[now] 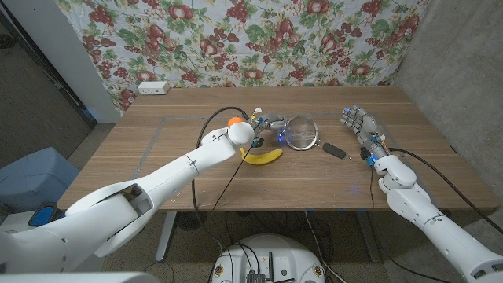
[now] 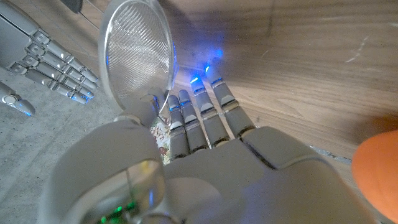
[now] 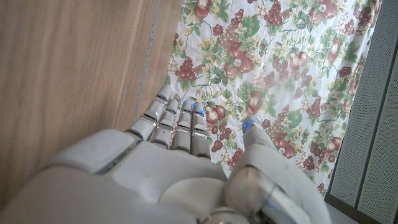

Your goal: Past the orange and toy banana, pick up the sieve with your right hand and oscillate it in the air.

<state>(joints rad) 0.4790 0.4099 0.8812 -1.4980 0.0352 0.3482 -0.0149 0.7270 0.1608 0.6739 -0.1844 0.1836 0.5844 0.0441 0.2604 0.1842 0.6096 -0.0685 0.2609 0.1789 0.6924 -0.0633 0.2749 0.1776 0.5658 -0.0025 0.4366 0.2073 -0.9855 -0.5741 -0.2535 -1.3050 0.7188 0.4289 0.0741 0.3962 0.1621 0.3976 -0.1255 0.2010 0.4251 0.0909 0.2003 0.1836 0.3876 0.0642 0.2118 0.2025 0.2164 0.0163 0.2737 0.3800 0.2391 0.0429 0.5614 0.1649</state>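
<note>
From my head camera I see a white power strip [image 1: 152, 87] at the table's [image 1: 157, 169] far left edge, under the fruit-print cloth [image 1: 236, 35] hanging behind. My left arm reaches across the middle, and its left hand [image 1: 269, 123] sits right against the left rim of the sieve [image 1: 299, 132]; the fingers look stretched out, and I cannot tell whether it grips anything. The orange [image 1: 235, 121] peeks out just behind that arm's wrist, and the toy banana [image 1: 262, 157] lies just in front of it, near the sieve. So the left arm, orange and banana crowd the sieve's left side. The sieve is at mid-table, bowl to the left, its dark handle [image 1: 333, 148] running right and slightly toward me. My right hand [image 1: 359, 123] stands beyond the handle's end, apart from it, fingers spread and holding nothing. The left wrist camera shows the mesh up close, the fingers [image 2: 205, 118] straight above the wood beside the rim. The right wrist camera shows wood and cloth past the right hand's fingers [image 3: 180, 121].
</note>
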